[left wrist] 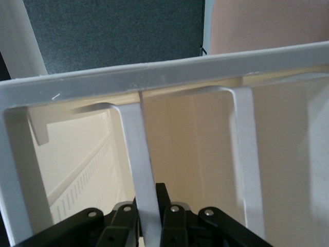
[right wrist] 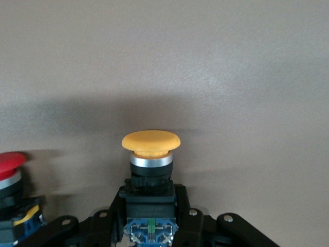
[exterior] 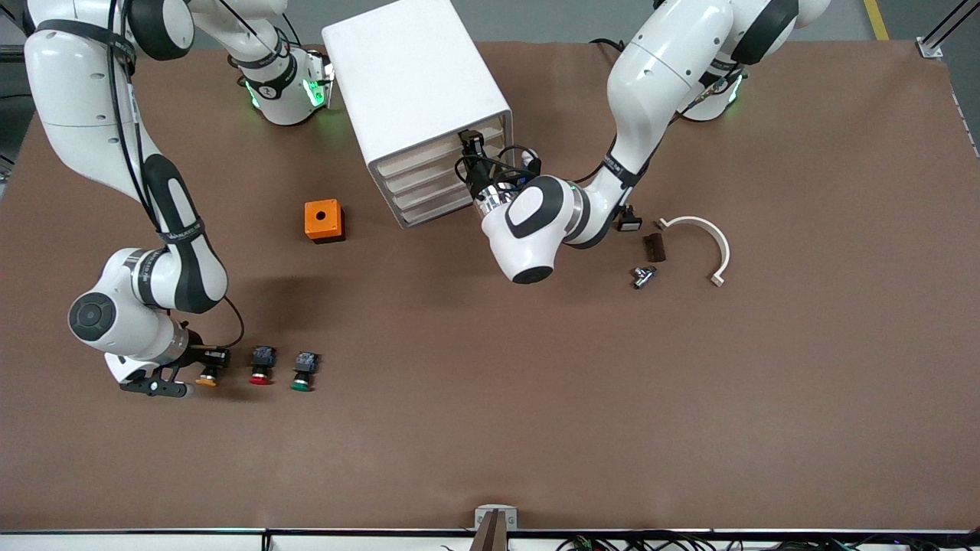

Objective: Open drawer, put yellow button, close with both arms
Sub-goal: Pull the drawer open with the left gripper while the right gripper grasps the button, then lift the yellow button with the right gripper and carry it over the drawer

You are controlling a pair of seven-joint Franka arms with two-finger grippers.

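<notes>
The white cabinet (exterior: 413, 84) stands at the back of the table, its drawer fronts turned toward the left arm's end. My left gripper (exterior: 468, 150) is at the top drawer (exterior: 429, 158), shut on the drawer's thin white handle strip (left wrist: 139, 154), which runs between its fingertips in the left wrist view (left wrist: 149, 206). The drawer front looks level with the lower ones. The yellow button (exterior: 207, 378) lies on the table near the front, at the right arm's end. My right gripper (exterior: 205, 367) is low there, shut on its black body; its yellow cap (right wrist: 150, 141) points away from the gripper (right wrist: 150, 200).
A red-capped button (exterior: 261, 367) and a green-capped button (exterior: 304, 373) lie beside the yellow one; the red one also shows in the right wrist view (right wrist: 9, 164). An orange box (exterior: 324, 220) sits near the cabinet. A white curved piece (exterior: 708, 237), a dark block (exterior: 654, 246) and a small metal part (exterior: 643, 275) lie toward the left arm's end.
</notes>
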